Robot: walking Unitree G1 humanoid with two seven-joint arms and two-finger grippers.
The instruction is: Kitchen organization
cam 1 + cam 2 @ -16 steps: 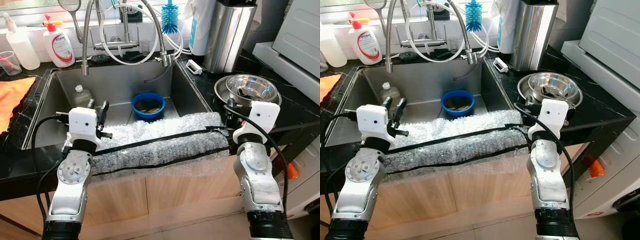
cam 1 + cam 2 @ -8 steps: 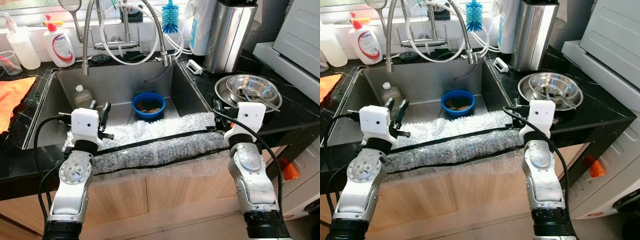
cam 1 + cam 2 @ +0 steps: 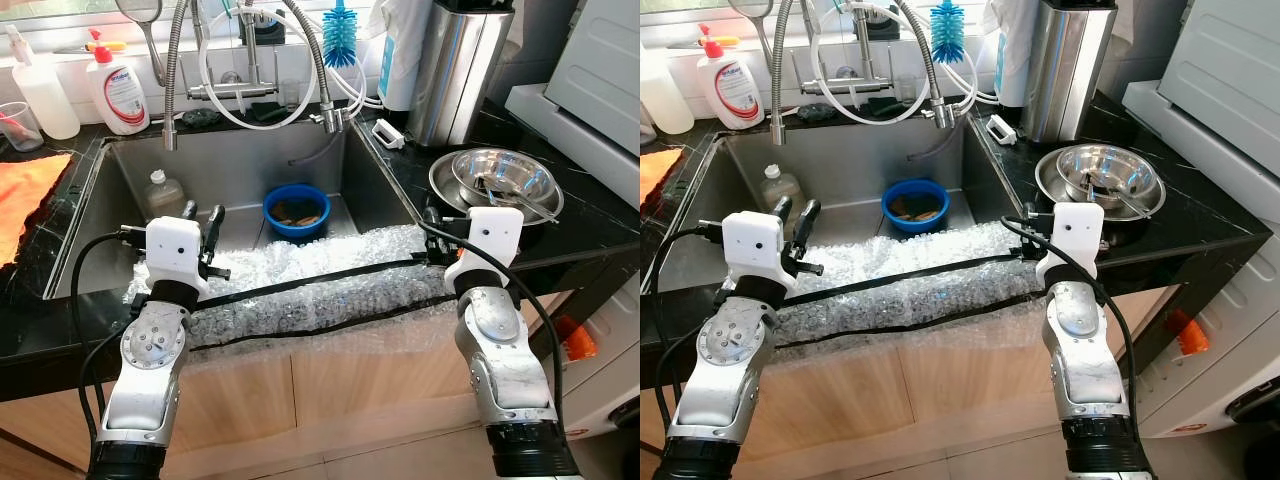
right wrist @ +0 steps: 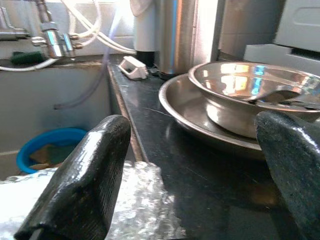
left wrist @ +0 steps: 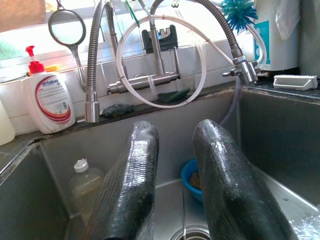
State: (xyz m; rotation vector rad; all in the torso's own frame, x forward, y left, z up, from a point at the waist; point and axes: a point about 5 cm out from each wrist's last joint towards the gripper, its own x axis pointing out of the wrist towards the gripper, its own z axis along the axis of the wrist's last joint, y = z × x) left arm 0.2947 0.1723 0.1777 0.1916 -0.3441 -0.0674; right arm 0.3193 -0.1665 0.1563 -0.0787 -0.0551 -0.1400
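Shifting inward from the steel bowls [image 3: 503,178], the right end effector [image 4: 195,165] hovers wide open at the worktop's [image 3: 610,215] front edge, beside the bubble wrap [image 3: 320,285]. Left end effector [image 5: 182,180], slightly open and empty, hovers over the sink [image 3: 130,200]; a metal utensil is already in the steel bowl.

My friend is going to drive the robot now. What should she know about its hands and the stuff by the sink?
Left gripper: jaws slightly apart, empty, over the sink's front left.
Right gripper: jaws wide open, empty, above the black counter, facing the steel bowls.
Blue bowl and clear bottle sit in the sink.
Bubble wrap covers the sink's front edge.
Done: metal utensil put in the steel bowl.
Left: bowls, bottle and blue bowl need homes.
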